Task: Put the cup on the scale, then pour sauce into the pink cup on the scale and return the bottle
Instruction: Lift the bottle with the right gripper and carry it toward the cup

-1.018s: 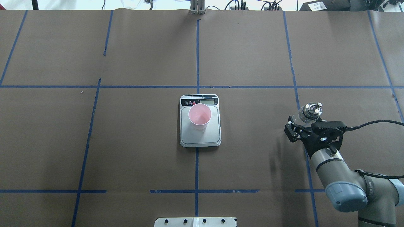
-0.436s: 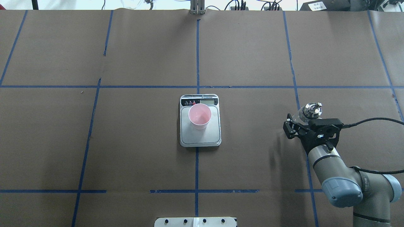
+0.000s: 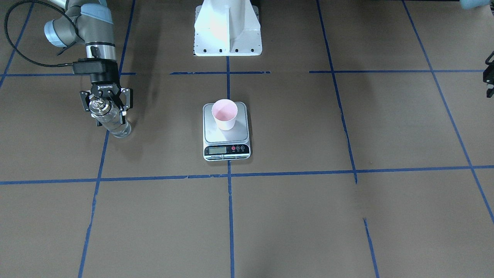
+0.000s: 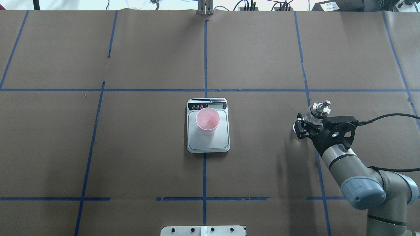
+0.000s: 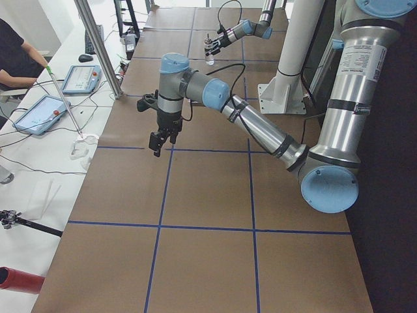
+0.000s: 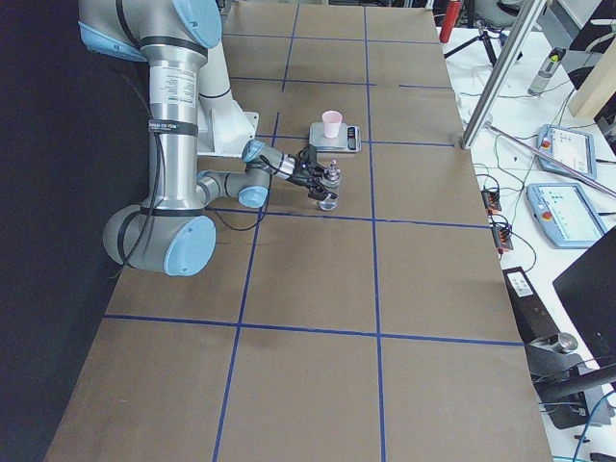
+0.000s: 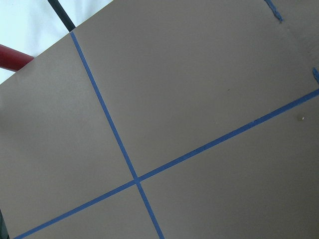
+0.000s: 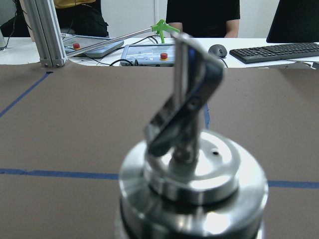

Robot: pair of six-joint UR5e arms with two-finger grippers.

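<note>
The pale pink cup (image 4: 207,121) stands upright on the silver scale (image 4: 223,139) at the table's middle, also in the front view: cup (image 3: 225,114), scale (image 3: 214,135). My right gripper (image 4: 308,124) is shut on the clear bottle (image 4: 320,108) below its silver spout cap, well right of the scale. In the front view the bottle (image 3: 114,123) is upright in this gripper (image 3: 107,111), its base at or just above the table. The cap fills the right wrist view (image 8: 189,164). My left gripper (image 5: 157,140) hangs over the table's left end; it is open.
The robot's white pedestal (image 3: 227,31) stands at the near edge. Blue tape lines (image 4: 204,59) grid the brown table. An aluminium post (image 8: 45,35) and the operators' desk with tablets and a keyboard (image 8: 279,50) lie beyond the far edge.
My right gripper and the bottle have moved together a little away from the robot and slightly toward the scale, and the spout has turned. Cup and scale are unmoved.
</note>
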